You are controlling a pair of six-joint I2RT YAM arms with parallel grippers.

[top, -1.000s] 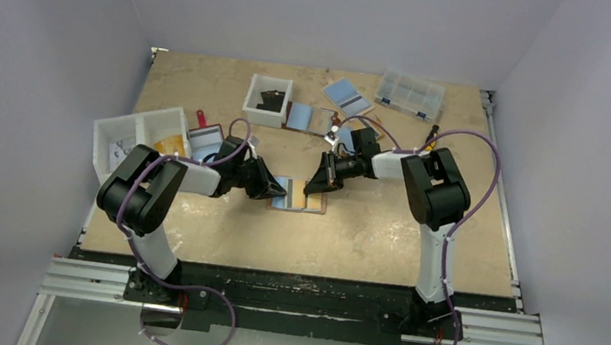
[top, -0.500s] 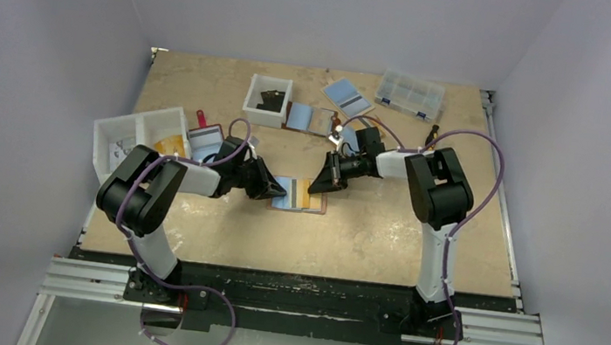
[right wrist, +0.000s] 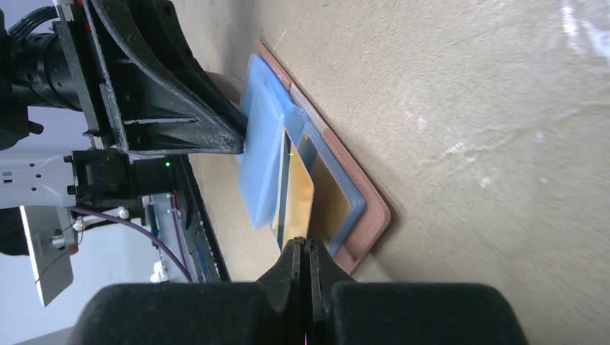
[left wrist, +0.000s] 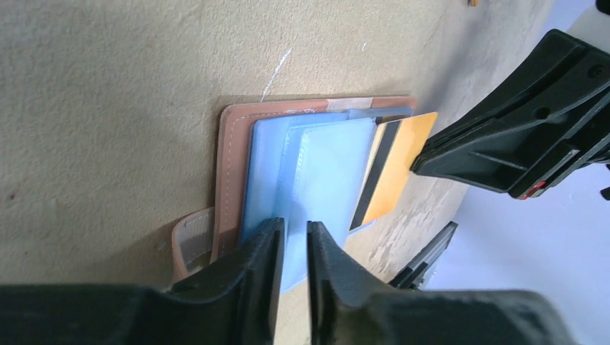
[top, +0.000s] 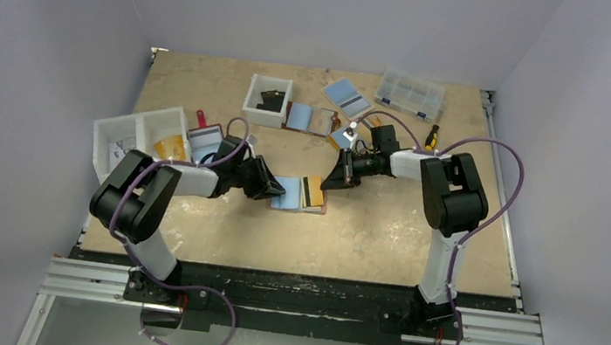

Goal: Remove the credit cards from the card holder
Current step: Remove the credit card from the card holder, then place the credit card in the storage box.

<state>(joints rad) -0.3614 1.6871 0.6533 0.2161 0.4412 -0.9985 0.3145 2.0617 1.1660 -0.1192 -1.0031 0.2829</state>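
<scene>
The slim tan-brown leather-like card holder lies open and flat on the beige desk, between my two arms. Its inner faces are covered by overlapping light blue translucent pockets.

My left end effector sits at the holder's left side, low against the desk. Its two black fingers are slightly apart at the edge of a light blue plastic piece that lies across the holder. I cannot tell whether this piece is a loose card or a pocket flap.

My right end effector is at the holder's right side, fingers pinched tight on the outer end of a thin orange-gold credit card with a black magnetic stripe. The card's striped end overlaps the blue pockets of the holder's right half. Its other end is near the holder's right edge and is tilted up off the leather.

A tan strap tab sticks out from the holder's left edge, just beside my left fingers.

Behind the holder, well apart from it, stand a white open box and a clear compartmented case.
</scene>
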